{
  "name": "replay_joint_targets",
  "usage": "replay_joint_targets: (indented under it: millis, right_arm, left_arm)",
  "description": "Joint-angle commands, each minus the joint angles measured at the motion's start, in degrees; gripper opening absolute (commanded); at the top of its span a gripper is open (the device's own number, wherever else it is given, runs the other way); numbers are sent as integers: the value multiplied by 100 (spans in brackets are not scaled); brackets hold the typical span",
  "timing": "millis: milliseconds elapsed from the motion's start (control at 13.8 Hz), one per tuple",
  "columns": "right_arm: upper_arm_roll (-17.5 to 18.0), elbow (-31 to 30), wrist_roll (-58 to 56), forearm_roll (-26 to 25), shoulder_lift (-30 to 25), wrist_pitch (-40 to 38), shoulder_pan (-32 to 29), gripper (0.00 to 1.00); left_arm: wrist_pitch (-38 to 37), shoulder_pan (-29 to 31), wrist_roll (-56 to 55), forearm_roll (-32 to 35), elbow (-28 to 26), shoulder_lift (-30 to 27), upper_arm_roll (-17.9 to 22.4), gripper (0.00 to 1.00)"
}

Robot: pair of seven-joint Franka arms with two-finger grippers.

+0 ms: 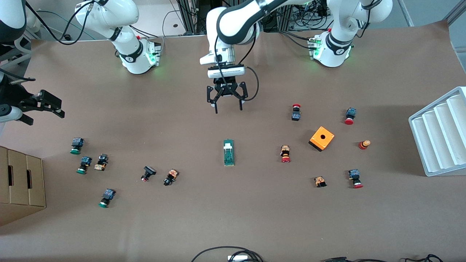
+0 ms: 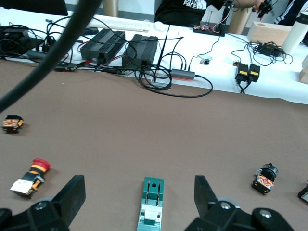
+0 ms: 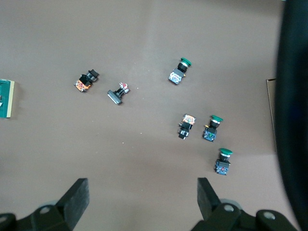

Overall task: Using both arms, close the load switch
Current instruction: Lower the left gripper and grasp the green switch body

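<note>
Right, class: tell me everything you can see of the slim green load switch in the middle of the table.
The slim green rectangular load switch lies flat on the brown table covering, its long axis running toward the front camera. It looks like plastic, with a small white block near the end closer to the robots and two dark slots along the green body. Nothing touches it. The left tool hangs open above the table, near that end; in the left wrist view the switch shows between its fingers.

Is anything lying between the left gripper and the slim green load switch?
No: bare brown tabletop separates the open left gripper from the slim green load switch, as the front view shows.
</note>
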Motion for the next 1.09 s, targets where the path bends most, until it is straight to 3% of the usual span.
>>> replay_joint_targets:
  millis: [0,581,1016]
  right_arm:
    - [-28,56,-46,-81,11,-52,23,100]
    - [-28,56,-46,-81,19,-61,23,100]
    - [-28,56,-55,-81,19,-26,6,100]
  left_arm:
    - [-388,-230,-475,619,305,611,60,100]
    - [-1575,-486,-1390,2026,499,1640,95,100]
    - [-1972,-750,-1601,2678,1264,2599,253,100]
